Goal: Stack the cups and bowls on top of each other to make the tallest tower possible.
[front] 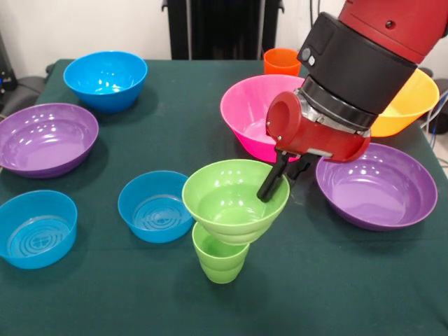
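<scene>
A small lime green bowl is held in the air above the ridged lime green cup near the table's front middle. My gripper comes down from the upper right and straddles this bowl's right rim, with its tip inside the bowl. It grips the rim. The plain orange cup stands alone at the back, behind the large pink bowl. The yellow-orange bowl is partly hidden behind my arm.
A purple bowl lies right of the lime green cup, another purple bowl at the far left. Three blue bowls stand apart: back left, front left, and just left of the lime green cup. The table is dark green cloth.
</scene>
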Controlling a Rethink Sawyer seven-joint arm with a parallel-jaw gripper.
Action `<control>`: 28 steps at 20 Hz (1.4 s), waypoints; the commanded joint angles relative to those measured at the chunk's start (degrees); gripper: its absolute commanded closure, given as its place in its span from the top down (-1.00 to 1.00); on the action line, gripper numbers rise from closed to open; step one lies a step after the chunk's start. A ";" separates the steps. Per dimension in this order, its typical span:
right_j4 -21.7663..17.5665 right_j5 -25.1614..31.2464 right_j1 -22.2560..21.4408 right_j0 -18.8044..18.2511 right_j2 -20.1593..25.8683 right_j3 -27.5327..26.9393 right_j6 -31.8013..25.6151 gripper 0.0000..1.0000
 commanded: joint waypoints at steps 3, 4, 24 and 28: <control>-2.98 0.55 0.36 -0.99 3.57 2.92 -11.20 -1.00; -3.04 0.69 0.29 -0.99 3.40 3.25 -11.24 -1.00; -5.19 -3.65 2.97 -0.82 0.98 3.31 -8.60 -1.00; -4.85 -4.97 3.58 -0.86 0.83 3.86 -8.05 -1.00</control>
